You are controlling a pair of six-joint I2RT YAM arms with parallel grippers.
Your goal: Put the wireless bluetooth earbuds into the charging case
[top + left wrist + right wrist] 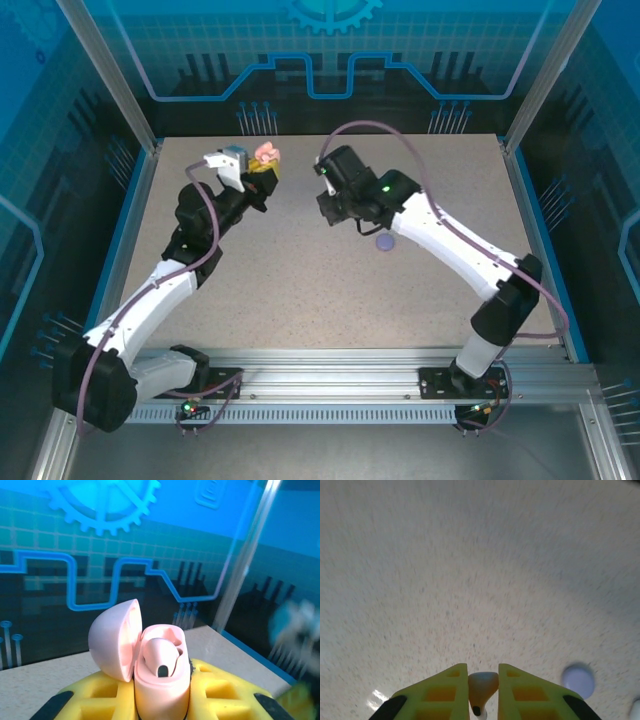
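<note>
Pink case (161, 682) lid-open in left gripper (262, 169); right gripper (483, 676) pinching earbud (481, 691)

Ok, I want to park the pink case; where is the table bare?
Bare: the wide stretch of table between both arms and the near rail, and the far right corner. Crowded: far centre, where the left gripper with the pink case faces the right gripper, small purple object beside it.

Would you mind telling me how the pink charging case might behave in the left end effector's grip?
The pink case looks smooth and rounded, so it may slip between the yellow fingers. Its open lid probably flexes at the hinge.
</note>
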